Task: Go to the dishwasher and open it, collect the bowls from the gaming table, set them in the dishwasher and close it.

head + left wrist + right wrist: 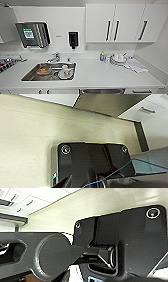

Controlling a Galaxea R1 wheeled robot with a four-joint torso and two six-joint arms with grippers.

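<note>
Pale wall; white ceiling panels

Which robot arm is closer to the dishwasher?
Probably right: the dishwasher sits right of the head view's middle, on that arm's side; the left arm's side faces the sink.

- No legible text, brand or number anywhere.
- Paper towel dispenser on far wall, left: carries a green-and-white label, print too blurred to read.
- Small plate on wall between that dispenser and the black soap dispenser: lettering unreadable.
- Bottle on bench, right of sink: label unreadable.
</note>
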